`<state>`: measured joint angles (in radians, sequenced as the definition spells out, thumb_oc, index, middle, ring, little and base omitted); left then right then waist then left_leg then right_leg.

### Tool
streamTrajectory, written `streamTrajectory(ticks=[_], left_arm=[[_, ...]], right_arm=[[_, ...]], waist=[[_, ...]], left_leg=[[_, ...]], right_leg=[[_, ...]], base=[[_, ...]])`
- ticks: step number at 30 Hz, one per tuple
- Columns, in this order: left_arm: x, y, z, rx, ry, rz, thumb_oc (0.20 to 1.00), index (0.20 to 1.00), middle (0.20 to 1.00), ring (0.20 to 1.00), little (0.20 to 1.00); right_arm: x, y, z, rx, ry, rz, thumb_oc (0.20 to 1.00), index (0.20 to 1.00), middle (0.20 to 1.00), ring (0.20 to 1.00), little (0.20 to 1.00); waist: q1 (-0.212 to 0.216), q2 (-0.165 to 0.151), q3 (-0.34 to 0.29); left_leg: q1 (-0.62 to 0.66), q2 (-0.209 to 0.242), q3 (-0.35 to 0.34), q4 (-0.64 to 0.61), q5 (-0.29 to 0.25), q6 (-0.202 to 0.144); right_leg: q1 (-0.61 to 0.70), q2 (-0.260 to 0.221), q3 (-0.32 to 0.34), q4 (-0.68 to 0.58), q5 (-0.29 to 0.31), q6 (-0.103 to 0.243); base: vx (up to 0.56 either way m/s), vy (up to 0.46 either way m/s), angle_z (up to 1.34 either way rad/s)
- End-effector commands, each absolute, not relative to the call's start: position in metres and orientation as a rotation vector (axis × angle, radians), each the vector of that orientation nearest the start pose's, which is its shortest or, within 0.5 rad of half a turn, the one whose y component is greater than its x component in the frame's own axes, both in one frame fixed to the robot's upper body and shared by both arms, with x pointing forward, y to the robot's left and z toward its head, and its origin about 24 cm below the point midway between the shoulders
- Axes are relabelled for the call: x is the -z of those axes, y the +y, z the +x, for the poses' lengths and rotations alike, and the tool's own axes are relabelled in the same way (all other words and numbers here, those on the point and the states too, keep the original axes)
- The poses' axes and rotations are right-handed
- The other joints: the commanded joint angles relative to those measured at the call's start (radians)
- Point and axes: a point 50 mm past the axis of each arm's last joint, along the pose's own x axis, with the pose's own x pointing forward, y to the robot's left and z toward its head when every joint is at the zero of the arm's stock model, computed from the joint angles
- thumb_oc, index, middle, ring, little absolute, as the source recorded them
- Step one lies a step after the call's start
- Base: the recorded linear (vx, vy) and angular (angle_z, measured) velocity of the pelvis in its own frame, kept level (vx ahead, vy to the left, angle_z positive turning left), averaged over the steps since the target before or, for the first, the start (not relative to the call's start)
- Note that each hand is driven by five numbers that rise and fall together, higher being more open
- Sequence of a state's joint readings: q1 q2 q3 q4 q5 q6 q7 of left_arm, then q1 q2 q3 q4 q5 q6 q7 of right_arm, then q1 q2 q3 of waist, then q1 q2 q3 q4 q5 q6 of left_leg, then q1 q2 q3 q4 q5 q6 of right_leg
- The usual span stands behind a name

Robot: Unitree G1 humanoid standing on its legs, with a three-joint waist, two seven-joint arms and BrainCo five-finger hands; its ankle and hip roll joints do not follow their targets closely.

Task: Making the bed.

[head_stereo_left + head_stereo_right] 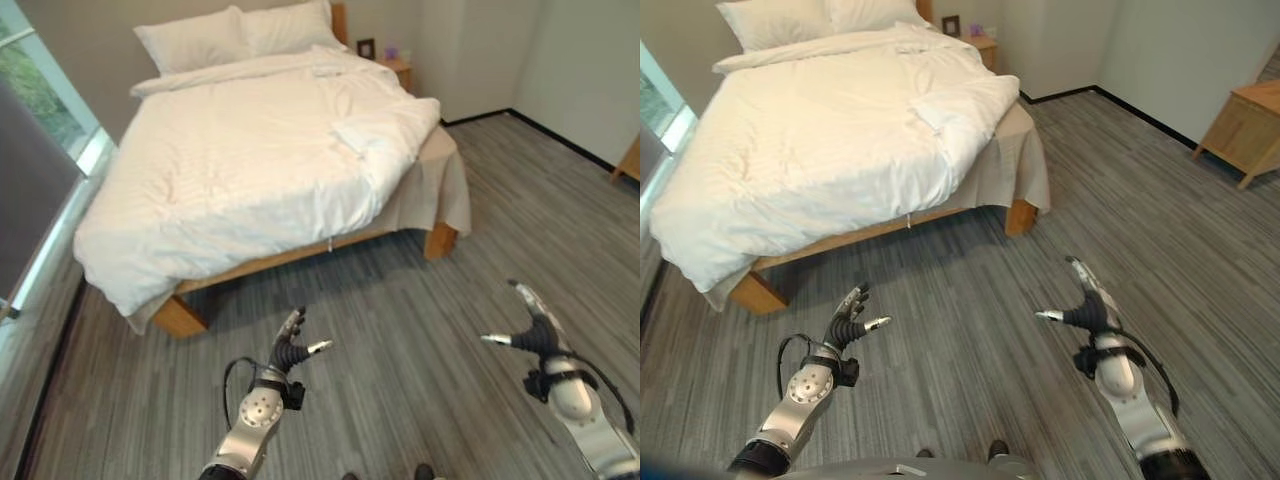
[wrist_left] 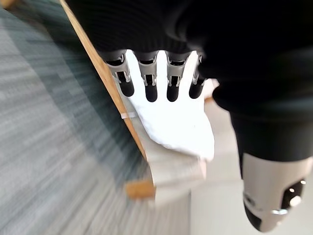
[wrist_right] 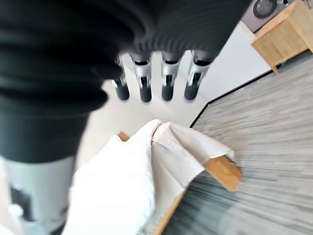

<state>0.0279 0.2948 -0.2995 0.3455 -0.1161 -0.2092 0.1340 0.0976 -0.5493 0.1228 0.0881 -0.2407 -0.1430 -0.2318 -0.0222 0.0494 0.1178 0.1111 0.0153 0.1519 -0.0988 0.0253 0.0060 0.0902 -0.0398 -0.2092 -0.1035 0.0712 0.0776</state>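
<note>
A wooden bed (image 1: 190, 318) stands ahead of me, covered by a rumpled white duvet (image 1: 230, 160) that hangs low over its near left corner. One corner of the duvet is folded back on the right side (image 1: 385, 130), baring the beige sheet (image 1: 440, 180). Two white pillows (image 1: 240, 35) lie at the head. My left hand (image 1: 290, 350) hovers open above the floor, short of the bed's foot. My right hand (image 1: 535, 335) is open too, further right, holding nothing. The duvet (image 2: 176, 122) and the bed's foot rail (image 2: 105, 78) show past the left hand's fingers (image 2: 149, 88).
Grey wood-plank floor (image 1: 400, 330) lies between me and the bed. A window wall (image 1: 40, 150) runs along the left. A nightstand (image 1: 398, 68) sits by the bed's head, and a wooden cabinet (image 1: 1245, 125) stands at the right wall.
</note>
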Motion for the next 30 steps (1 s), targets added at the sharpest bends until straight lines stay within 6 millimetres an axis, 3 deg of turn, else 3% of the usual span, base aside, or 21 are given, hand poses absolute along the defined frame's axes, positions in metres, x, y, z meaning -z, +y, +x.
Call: streamTrajectory(ticks=[1,6,7,8,9,10,11,14,15,16,18,20,21,22,24,25,26,27,28,29,30], left_arm=[[0.007,0.16,0.24,0.133,0.084,0.182,1.0,1.0,1.0,1.0,1.0],[-0.006,0.163,0.245,0.135,0.037,0.17,1.0,1.0,1.0,1.0,1.0],[-0.017,0.165,0.248,0.148,-0.004,0.184,1.0,1.0,1.0,1.0,1.0],[-0.017,0.166,0.248,0.148,-0.004,0.184,1.0,1.0,1.0,1.0,1.0],[-0.022,0.169,0.25,0.146,-0.025,0.201,1.0,1.0,1.0,1.0,1.0],[-0.023,0.172,0.25,0.136,-0.024,0.206,1.0,1.0,1.0,1.0,1.0],[-0.021,0.173,0.251,0.136,-0.015,0.199,1.0,1.0,1.0,1.0,1.0],[-0.015,0.169,0.254,0.147,0.019,0.179,1.0,1.0,1.0,1.0,1.0],[-0.013,0.167,0.257,0.149,0.026,0.179,1.0,1.0,1.0,1.0,1.0],[-0.011,0.167,0.261,0.137,0.036,0.173,1.0,1.0,1.0,1.0,1.0],[-0.011,0.168,0.261,0.133,0.037,0.178,1.0,1.0,1.0,1.0,1.0],[-0.012,0.169,0.262,0.138,0.031,0.187,1.0,1.0,1.0,1.0,1.0],[-0.011,0.169,0.261,0.138,0.035,0.191,1.0,1.0,1.0,1.0,1.0],[-0.01,0.168,0.26,0.135,0.037,0.189,1.0,1.0,1.0,1.0,1.0],[-0.007,0.168,0.258,0.124,0.048,0.168,1.0,1.0,1.0,1.0,1.0],[-0.007,0.168,0.258,0.124,0.048,0.167,1.0,1.0,1.0,1.0,1.0],[-0.009,0.167,0.26,0.128,0.049,0.143,1.0,1.0,1.0,1.0,1.0],[-0.012,0.164,0.262,0.141,0.035,0.138,1.0,1.0,1.0,1.0,1.0],[-0.016,0.163,0.264,0.143,0.021,0.145,1.0,1.0,1.0,1.0,1.0],[-0.019,0.162,0.266,0.139,0.003,0.145,1.0,1.0,1.0,1.0,1.0],[-0.021,0.16,0.268,0.132,-0.008,0.125,1.0,1.0,1.0,1.0,1.0]], right_arm=[[-0.046,-0.217,0.239,0.0,-0.115,-0.748,1.0,1.0,1.0,1.0,1.0],[-0.04,-0.213,0.243,-0.057,-0.079,-0.762,1.0,1.0,1.0,1.0,1.0],[-0.04,-0.212,0.246,-0.069,-0.069,-0.752,1.0,1.0,1.0,1.0,1.0],[-0.04,-0.212,0.246,-0.069,-0.069,-0.752,1.0,1.0,1.0,1.0,1.0],[-0.043,-0.209,0.25,-0.082,-0.085,-0.743,1.0,1.0,1.0,1.0,1.0],[-0.045,-0.204,0.253,-0.098,-0.093,-0.735,1.0,1.0,1.0,1.0,1.0],[-0.045,-0.202,0.253,-0.101,-0.092,-0.724,1.0,1.0,1.0,1.0,1.0],[-0.044,-0.196,0.251,-0.095,-0.092,-0.673,1.0,1.0,1.0,1.0,1.0],[-0.042,-0.196,0.251,-0.091,-0.089,-0.671,1.0,1.0,1.0,1.0,1.0],[-0.038,-0.197,0.249,-0.081,-0.069,-0.678,1.0,1.0,1.0,1.0,1.0],[-0.035,-0.196,0.245,-0.084,-0.053,-0.682,1.0,1.0,1.0,1.0,1.0],[-0.032,-0.198,0.242,-0.096,-0.041,-0.695,1.0,1.0,1.0,1.0,1.0],[-0.03,-0.197,0.241,-0.107,-0.033,-0.695,1.0,1.0,1.0,1.0,1.0],[-0.027,-0.197,0.24,-0.118,-0.022,-0.699,1.0,1.0,1.0,1.0,1.0],[-0.024,-0.195,0.241,-0.15,-0.01,-0.707,1.0,1.0,1.0,1.0,1.0],[-0.024,-0.195,0.241,-0.15,-0.01,-0.707,1.0,1.0,1.0,1.0,1.0],[-0.029,-0.192,0.245,-0.167,-0.039,-0.701,1.0,1.0,1.0,1.0,1.0],[-0.034,-0.19,0.247,-0.176,-0.064,-0.688,1.0,1.0,1.0,1.0,1.0],[-0.039,-0.191,0.25,-0.179,-0.08,-0.701,1.0,1.0,1.0,1.0,1.0],[-0.042,-0.191,0.253,-0.183,-0.09,-0.71,1.0,1.0,1.0,1.0,1.0],[-0.045,-0.19,0.257,-0.187,-0.102,-0.723,1.0,1.0,1.0,1.0,1.0]], waist=[[0.028,-0.026,-0.018],[0.041,-0.042,-0.005],[0.049,-0.048,0.022],[0.049,-0.048,0.021],[0.05,-0.048,0.047],[0.049,-0.049,0.07],[0.045,-0.052,0.077],[0.017,-0.062,0.097],[0.007,-0.061,0.103],[-0.01,-0.052,0.109],[-0.017,-0.051,0.108],[-0.023,-0.05,0.091],[-0.027,-0.052,0.081],[-0.034,-0.045,0.071],[-0.031,-0.021,0.061],[-0.033,-0.019,0.06],[0.001,-0.014,0.075],[0.02,-0.03,0.099],[0.041,-0.049,0.116],[0.056,-0.062,0.132],[0.077,-0.08,0.148]], left_leg=[[-0.004,0.032,-0.045,0.012,-0.088,-0.039],[-0.017,0.023,-0.051,0.012,-0.091,-0.027],[-0.02,0.028,-0.048,0.012,-0.094,-0.014],[-0.022,0.027,-0.047,0.012,-0.094,-0.014],[-0.018,0.036,-0.036,0.012,-0.099,-0.011],[0.0,0.045,-0.016,0.012,-0.115,-0.012],[0.017,0.052,0.003,0.012,-0.129,-0.016],[0.046,0.05,0.007,0.012,-0.152,-0.034],[0.058,0.056,0.003,0.012,-0.16,-0.043],[0.096,0.089,0.006,0.012,-0.191,-0.072],[0.127,0.11,0.017,0.012,-0.214,-0.087],[0.178,0.13,0.018,0.012,-0.257,-0.094],[0.198,0.141,0.019,0.012,-0.257,-0.097],[0.219,0.17,0.04,0.012,-0.224,-0.114],[0.178,0.245,0.04,0.158,-0.106,-0.133],[0.175,0.249,0.038,0.162,-0.107,-0.135],[0.049,0.297,-0.024,0.458,0.053,-0.138],[-0.031,0.301,-0.055,0.594,0.075,-0.121],[-0.09,0.285,-0.073,0.691,0.061,-0.103],[-0.146,0.255,-0.086,0.75,0.015,-0.092],[-0.211,0.198,-0.089,0.777,-0.023,-0.074]], right_leg=[[0.007,-0.093,-0.012,0.016,-0.071,0.067],[-0.014,-0.092,0.002,0.024,-0.057,0.073],[-0.078,-0.095,0.0,0.153,-0.085,0.078],[-0.08,-0.096,0.001,0.156,-0.086,0.078],[-0.123,-0.107,-0.021,0.238,-0.092,0.095],[-0.186,-0.147,-0.068,0.35,-0.063,0.13],[-0.207,-0.173,-0.109,0.356,-0.044,0.136],[-0.239,-0.162,-0.119,0.204,-0.025,0.112],[-0.261,-0.163,-0.104,0.146,-0.005,0.112],[-0.31,-0.18,-0.1,0.034,0.048,0.125],[-0.346,-0.205,-0.128,0.021,0.06,0.137],[-0.328,-0.196,-0.136,0.021,0.064,0.14],[-0.319,-0.188,-0.137,0.026,0.076,0.132],[-0.309,-0.169,-0.143,0.034,0.083,0.114],[-0.271,-0.109,-0.144,0.043,0.061,0.076],[-0.271,-0.106,-0.146,0.042,0.061,0.074],[-0.186,-0.041,-0.146,0.022,0.015,0.017],[-0.156,-0.029,-0.151,0.017,-0.006,-0.012],[-0.128,-0.027,-0.15,0.016,-0.027,-0.03],[-0.11,-0.029,-0.137,0.016,-0.048,-0.035],[-0.101,-0.048,-0.133,0.016,-0.054,-0.036]], base=[[0.0,0.0,0.0],[0.0,0.035,-0.04],[-0.04,0.014,-0.09],[-0.05,0.017,-0.12],[0.02,0.008,-0.15],[0.1,-0.012,-0.26],[0.18,-0.043,-0.33],[0.27,-0.115,-0.35],[0.49,-0.235,0.06],[0.52,-0.278,0.17],[0.48,-0.262,0.11],[0.52,-0.221,-0.05],[0.5,-0.255,-0.13],[0.47,-0.311,-0.06],[0.34,-0.279,0.07],[0.43,-0.406,-0.05],[0.4,-0.443,-0.3],[0.55,-0.566,-0.42],[0.31,-0.317,-0.59],[0.3,-0.174,-0.82],[0.26,-0.028,-0.98]])
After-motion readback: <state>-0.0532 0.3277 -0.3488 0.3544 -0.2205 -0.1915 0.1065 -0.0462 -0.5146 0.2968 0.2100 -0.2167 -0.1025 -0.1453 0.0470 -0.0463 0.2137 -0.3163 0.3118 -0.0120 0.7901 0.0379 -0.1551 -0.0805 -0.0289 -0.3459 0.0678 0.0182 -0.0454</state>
